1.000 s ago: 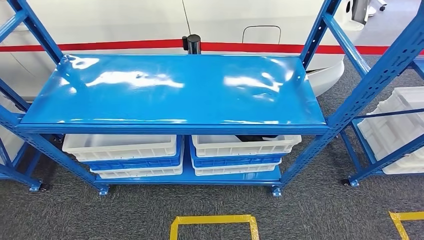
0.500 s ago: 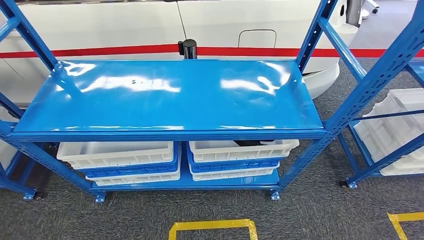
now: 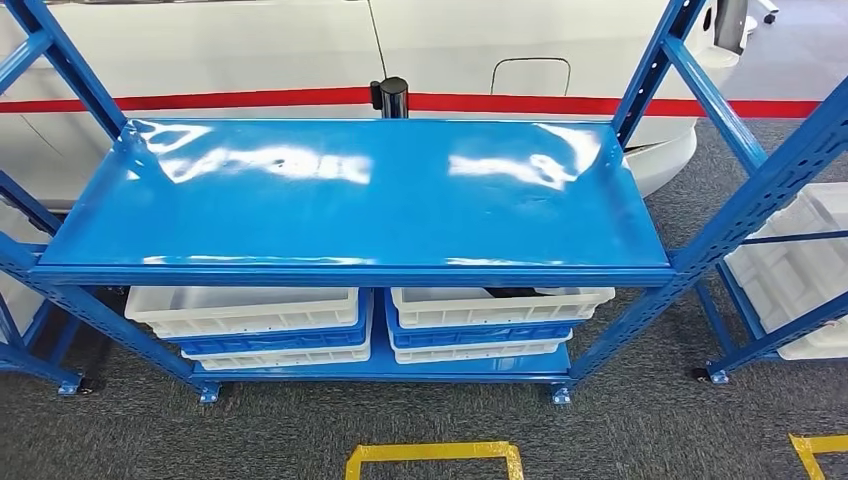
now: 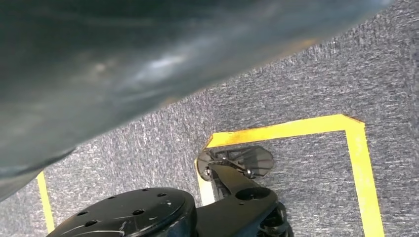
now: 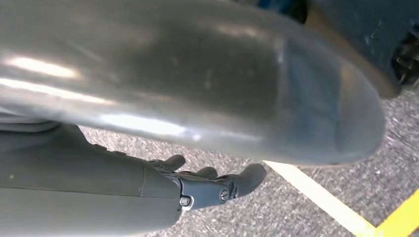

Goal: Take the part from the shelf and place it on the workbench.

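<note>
Head view: bare blue shelf (image 3: 350, 215) on grey carpet (image 3: 650, 430); right hand's fingers (image 5: 232, 182) loosely apart, empty.

Top shelf (image 3: 350, 210) bare; bins (image 3: 500, 300) under low overhang.

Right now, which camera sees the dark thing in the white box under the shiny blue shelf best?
The head view. It looks at the whole blue metal shelf, and the dark part peeks out of the right-hand white plastic box underneath. The two wrist views point down at grey carpet and yellow tape instead.
</note>
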Robot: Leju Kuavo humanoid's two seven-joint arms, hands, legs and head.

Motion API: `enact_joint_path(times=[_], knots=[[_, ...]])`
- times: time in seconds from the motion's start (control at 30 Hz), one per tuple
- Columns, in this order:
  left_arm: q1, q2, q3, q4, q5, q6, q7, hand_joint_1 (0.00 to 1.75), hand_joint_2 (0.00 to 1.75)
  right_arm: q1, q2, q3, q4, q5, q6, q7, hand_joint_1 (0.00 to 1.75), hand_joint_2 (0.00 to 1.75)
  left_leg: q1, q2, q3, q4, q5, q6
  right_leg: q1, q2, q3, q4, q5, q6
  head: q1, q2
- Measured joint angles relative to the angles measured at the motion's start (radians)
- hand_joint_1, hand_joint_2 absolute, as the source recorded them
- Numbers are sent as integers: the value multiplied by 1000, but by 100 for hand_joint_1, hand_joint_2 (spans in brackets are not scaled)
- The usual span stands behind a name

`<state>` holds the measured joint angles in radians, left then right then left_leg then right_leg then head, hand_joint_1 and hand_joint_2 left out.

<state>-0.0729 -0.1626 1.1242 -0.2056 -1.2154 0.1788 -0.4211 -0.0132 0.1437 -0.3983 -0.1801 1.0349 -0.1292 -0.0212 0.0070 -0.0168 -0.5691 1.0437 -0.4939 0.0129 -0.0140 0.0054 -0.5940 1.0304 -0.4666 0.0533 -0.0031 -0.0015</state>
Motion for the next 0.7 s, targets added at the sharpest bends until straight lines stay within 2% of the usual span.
enact_joint_path(times=[0.03, 0.1, 0.13, 0.17, 0.23, 0.27, 0.3, 0.33, 0.37, 0.4, 0.47, 0.5, 0.6, 0.67, 0.7], knots=[[0, 0, 0, 0, 0, 0, 0, 0, 0, 0, 0, 0, 0, 0, 0, 0, 0, 0, -1, 0, 3, -2, -2, -6, 3, 1, 3, -1, 3, -7, 0, 0], [0, 0, 0, 0, 0, 0, 0, 0, 0, 1, 0, 0, 0, 0, 0, -1, 0, 0, 4, 1, 6, 2, -8, -16, -2, 2, 11, -7, 8, -21, -1, 0], [-1, 0, 0, -1, 0, 0, 0, 0, 0, 1, -1, 0, 0, 0, 0, -1, 0, 0, 5, 3, 1, 21, -20, -20, -6, 1, 17, -11, 8, -28, -2, 0], [-1, 0, 0, -1, 0, 0, 0, 0, 0, 1, 0, 0, 0, 0, 0, -1, 0, 0, 6, 5, -15, 59, -41, -23, -10, 1, 23, -14, 8, -36, -4, 0], [0, 1, 0, -1, 0, 0, 0, 0, 0, 1, 0, 0, 0, 0, 0, -1, 0, 0, 7, 8, -79, 186, -97, -28, -8, -1, 31, -15, 2, -48, -6, 0], [0, 1, 0, -1, 0, 0, 0, 0, 0, 1, 0, -1, 0, 0, 0, -1, 0, 0, 8, 8, -111, 241, -115, -30, -7, -1, 35, -15, -1, -52, -6, 0], [1, 1, 0, -1, 0, 0, 0, 0, 0, 1, 0, -1, 0, 0, 0, -1, 0, 0, 9, 8, -132, 269, -114, -32, -6, -1, 39, -14, -4, -53, -6, 0], [2, 1, 0, -1, 0, -1, 0, 0, 0, 1, 0, -1, 0, 0, 1, -1, 0, 0, 12, 8, -133, 259, -93, -34, -7, 1, 44, -14, -7, -52, -6, 0], [2, 1, 0, -1, 0, -1, 0, 0, 0, 2, 1, -1, 0, 0, 1, -1, 0, 0, 15, 9, -115, 213, -58, -36, -8, 3, 50, -14, -11, -50, -6, 0], [2, 1, 0, -1, 0, 0, 0, 0, 0, 2, 1, -1, 0, 1, 1, -1, 0, 0, 19, 10, -86, 146, -18, -37, -8, 4, 55, -13, -17, -44, -7, 0], [1, 1, 0, 0, 0, 0, 0, 0, 0, 2, 1, -1, 0, 2, 1, -1, 0, 0, 19, 10, -35, 38, 23, -34, -3, 6, 61, -12, -29, -31, -8, 0], [0, 1, 0, 0, 1, 0, 0, 0, 0, 2, 1, -1, 0, 3, 1, -1, 0, 0, 17, 9, -24, 15, 25, -30, -1, 6, 61, -13, -33, -24, -8, 0], [1, 2, 1, 0, 1, 0, 0, 0, 0, 1, 1, -2, 0, 4, 1, -2, 0, 0, 10, 6, -21, 6, 21, -9, -3, 6, 65, -15, -39, -9, -5, 0], [1, 2, 1, 0, 2, 0, 1, 0, 0, 1, 2, -2, 0, 6, 0, -2, 0, 0, 12, 7, -18, 1, 22, 5, -4, 4, 40, 38, -65, -8, -2, 0], [1, 2, 1, 0, 2, 0, 1, 0, 0, 1, 2, -2, 0, 6, 0, -2, 0, 0, 12, 7, -17, 1, 23, 9, -4, 3, 31, 58, -74, -9, -1, 0]])
